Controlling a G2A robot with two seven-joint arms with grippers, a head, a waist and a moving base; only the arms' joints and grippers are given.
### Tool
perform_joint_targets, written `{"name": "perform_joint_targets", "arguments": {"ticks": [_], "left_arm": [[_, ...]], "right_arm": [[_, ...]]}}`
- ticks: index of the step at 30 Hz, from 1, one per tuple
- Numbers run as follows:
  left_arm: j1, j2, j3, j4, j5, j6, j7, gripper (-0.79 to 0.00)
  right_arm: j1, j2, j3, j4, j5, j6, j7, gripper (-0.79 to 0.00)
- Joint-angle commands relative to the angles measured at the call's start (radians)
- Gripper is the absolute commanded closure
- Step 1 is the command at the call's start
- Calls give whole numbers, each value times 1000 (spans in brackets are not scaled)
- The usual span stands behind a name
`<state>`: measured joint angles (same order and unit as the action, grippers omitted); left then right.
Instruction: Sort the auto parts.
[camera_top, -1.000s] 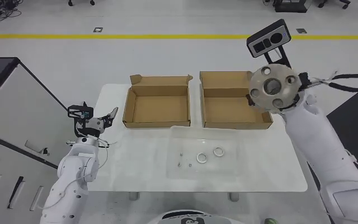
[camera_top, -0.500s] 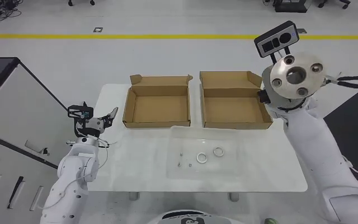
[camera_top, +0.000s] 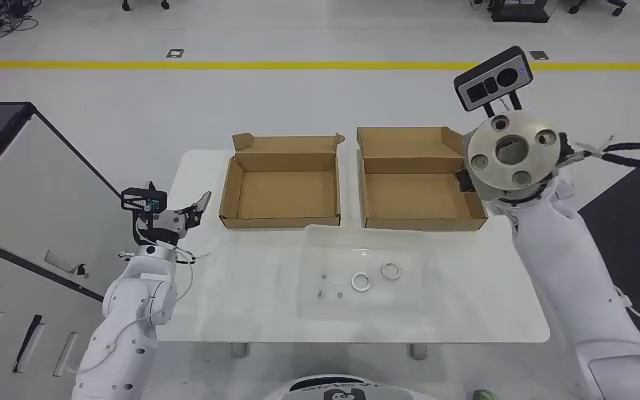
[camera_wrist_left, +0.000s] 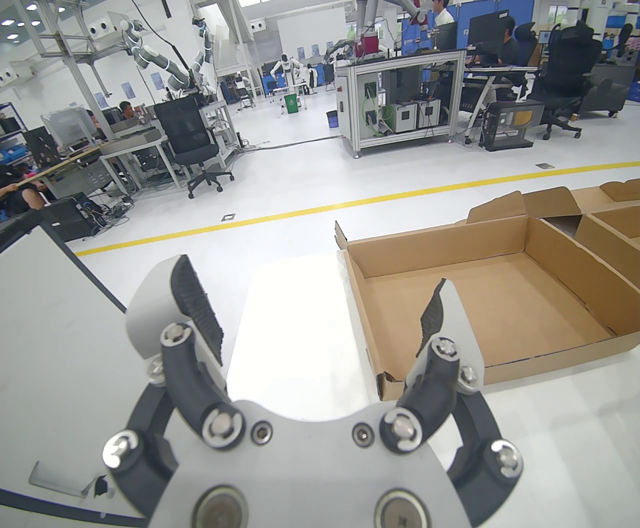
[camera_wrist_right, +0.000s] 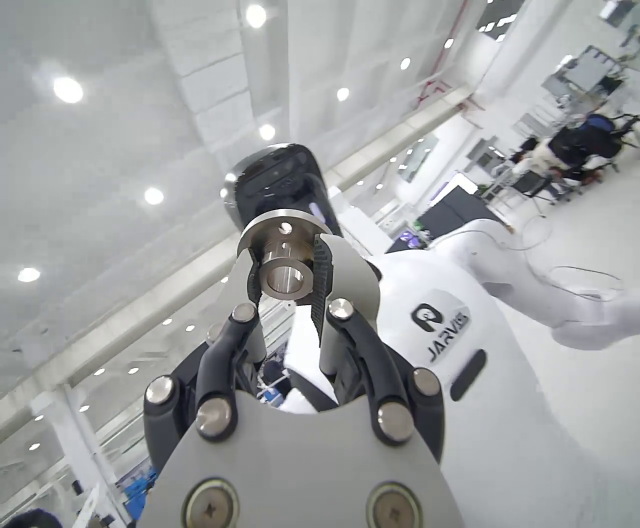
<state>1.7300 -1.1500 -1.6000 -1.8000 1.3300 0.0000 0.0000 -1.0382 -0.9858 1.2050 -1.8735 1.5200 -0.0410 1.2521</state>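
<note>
White counter (camera_top: 250, 300) lies below; over the outer wall of its right box (camera_top: 410, 190) the right hand (camera_wrist_right: 285, 262) is clamped on a flanged metal hub (camera_wrist_right: 267, 231), held high, so the drop is likely downward and slightly inward. Bore axis points up at the overhead camera, drilled flange bright. Left hand (camera_wrist_left: 312, 295) gapes wide at the counter's opposite edge, well apart.

Top: overhead, table (camera_top: 240, 290); left wrist: low, mainly left box (camera_wrist_left: 500, 305); right wrist: upward.
</note>
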Motion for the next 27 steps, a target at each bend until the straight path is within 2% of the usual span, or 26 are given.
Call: {"name": "perform_joint_targets", "arguments": {"ticks": [1, 21, 27], "left_arm": [[0, 0, 0, 0, 0, 0, 0, -785], [0, 0, 0, 0, 0, 0, 0, -785], [0, 0, 0, 0, 0, 0, 0, -785]], "right_arm": [[-4, -4, 0, 0, 21, 8, 2, 0], [-9, -11, -1, 0, 47, 27, 1, 0], [-34, 1, 77, 52, -131, 66, -42, 0]]}}
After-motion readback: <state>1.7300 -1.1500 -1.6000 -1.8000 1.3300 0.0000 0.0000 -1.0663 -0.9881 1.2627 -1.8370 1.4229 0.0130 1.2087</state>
